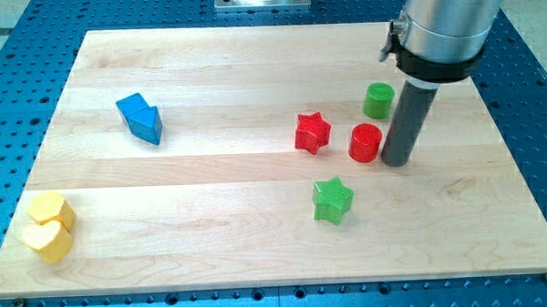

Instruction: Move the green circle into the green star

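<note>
Two green blocks matter here. One is the green circle (378, 101), standing toward the view's upper right on the wooden surface (212, 228), and the other is the green star (332, 200), lying lower and a little to the view's left, well apart from it. Between them sits the red circle (366, 142), just below the green circle and a shade to its left. The red star (312, 132) lies just to the left of that red circle, not quite touching it.

My tip (396, 161) rests on the surface immediately to the view's right of the red circle, close beside it, and below and slightly right of the green circle. I cannot tell whether it touches the red circle. My end effector is a plain dark rod with no jaws to part or close, and it holds nothing.

Far off to the view's left, a pair of blue blocks (140, 118) sit pressed together. In the lower left corner, two yellow blocks (48, 225) touch each other, one a hexagon and one heart-shaped.
</note>
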You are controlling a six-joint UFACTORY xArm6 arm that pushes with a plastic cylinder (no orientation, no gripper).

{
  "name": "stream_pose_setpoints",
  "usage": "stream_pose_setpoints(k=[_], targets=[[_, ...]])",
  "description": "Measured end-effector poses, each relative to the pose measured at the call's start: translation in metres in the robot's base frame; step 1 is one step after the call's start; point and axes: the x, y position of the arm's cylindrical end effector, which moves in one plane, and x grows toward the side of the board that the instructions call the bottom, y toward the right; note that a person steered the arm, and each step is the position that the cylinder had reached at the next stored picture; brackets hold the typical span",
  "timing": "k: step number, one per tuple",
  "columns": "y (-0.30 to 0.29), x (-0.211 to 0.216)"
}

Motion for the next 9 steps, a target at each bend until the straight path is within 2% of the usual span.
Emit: stream_pose_setpoints(k=[2,3,4,5,6,7,8,9], targets=[[-0.083,-0.01],[-0.075,-0.009],[0.005,-0.009],[-0.008,-0.034],[-0.049,-0.038],[-0.073,-0.059],[-0.06,-0.121],[0.01,-0.139]])
